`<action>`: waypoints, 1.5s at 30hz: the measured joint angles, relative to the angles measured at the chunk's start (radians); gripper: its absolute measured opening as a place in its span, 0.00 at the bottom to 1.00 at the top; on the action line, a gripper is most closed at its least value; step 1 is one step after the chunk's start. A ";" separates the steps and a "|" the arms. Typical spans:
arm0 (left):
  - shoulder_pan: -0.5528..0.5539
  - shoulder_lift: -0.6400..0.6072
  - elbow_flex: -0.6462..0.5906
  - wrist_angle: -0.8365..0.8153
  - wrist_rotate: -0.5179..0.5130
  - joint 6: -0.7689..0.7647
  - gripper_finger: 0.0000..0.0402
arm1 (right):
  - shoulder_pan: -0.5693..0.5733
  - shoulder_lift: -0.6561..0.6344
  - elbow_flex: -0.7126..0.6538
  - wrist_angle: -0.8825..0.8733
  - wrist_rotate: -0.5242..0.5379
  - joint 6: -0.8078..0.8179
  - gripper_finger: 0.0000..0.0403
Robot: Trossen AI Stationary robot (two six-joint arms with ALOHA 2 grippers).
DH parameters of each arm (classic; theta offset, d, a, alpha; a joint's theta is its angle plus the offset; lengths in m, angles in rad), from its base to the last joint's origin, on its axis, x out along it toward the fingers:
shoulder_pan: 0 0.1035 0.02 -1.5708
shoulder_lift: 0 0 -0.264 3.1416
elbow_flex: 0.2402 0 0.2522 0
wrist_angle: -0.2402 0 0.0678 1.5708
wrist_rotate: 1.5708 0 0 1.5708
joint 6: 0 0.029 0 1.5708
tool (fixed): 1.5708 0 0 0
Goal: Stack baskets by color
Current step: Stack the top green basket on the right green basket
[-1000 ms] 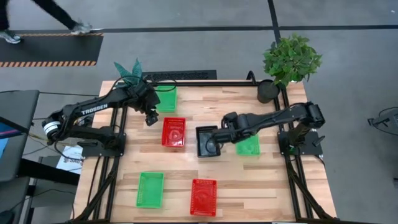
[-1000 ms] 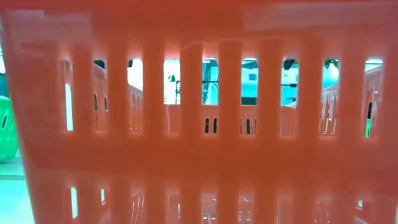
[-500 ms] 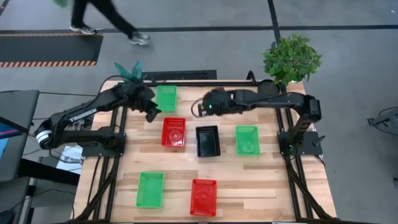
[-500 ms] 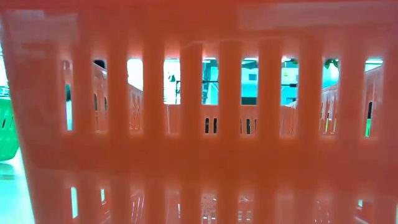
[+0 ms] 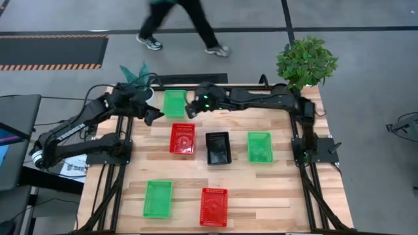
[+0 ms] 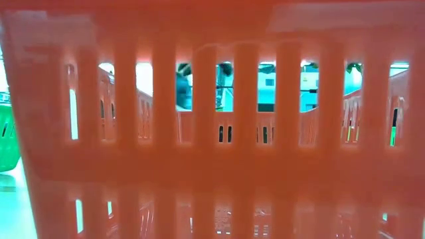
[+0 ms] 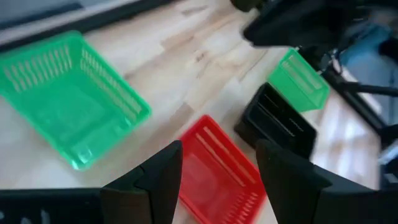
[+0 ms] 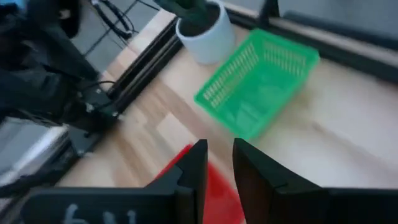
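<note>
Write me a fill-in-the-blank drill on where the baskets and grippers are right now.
1. The black basket lies between a red basket and a ___ one.
2. Both grippers flank the far ___ basket.
3. Visible green baskets number ___.
4. The left gripper is ___.

Missing: green; green; three; open

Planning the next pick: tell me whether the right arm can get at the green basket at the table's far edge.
Probably yes. The right gripper hovers just beside that green basket, empty, its jaws slightly apart. The basket's top is uncovered. The left gripper sits close on the other side, so space is tight.
</note>
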 joint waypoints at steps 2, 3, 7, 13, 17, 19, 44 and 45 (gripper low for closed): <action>0.000 -0.027 0.000 -0.003 0.001 -0.037 0.48 | 0.000 0.067 0.086 0.004 -0.010 -0.077 0.24; 0.000 -0.043 0.000 -0.008 0.004 -0.054 0.48 | 0.000 0.101 0.132 -0.001 -0.010 -0.120 0.24; -0.001 -0.102 0.000 -0.041 0.001 -0.108 0.48 | 0.009 0.242 0.321 -0.037 -0.016 -0.300 0.27; 0.000 -0.164 0.000 -0.141 -0.097 -0.147 0.48 | 0.017 0.439 0.587 -0.062 -0.018 -0.455 0.44; 0.000 -0.191 0.000 -0.195 -0.152 -0.156 0.48 | 0.014 0.505 0.610 -0.021 -0.010 -0.528 0.54; 0.000 -0.200 0.000 -0.211 -0.165 -0.174 0.48 | 0.007 0.528 0.613 -0.020 -0.001 -0.529 0.56; 0.000 -0.208 0.000 -0.225 -0.218 -0.127 0.48 | -0.013 0.652 0.611 -0.172 0.005 -0.608 0.38; 0.000 -0.207 0.000 -0.225 -0.218 -0.127 0.48 | -0.013 0.651 0.612 -0.173 0.005 -0.608 0.34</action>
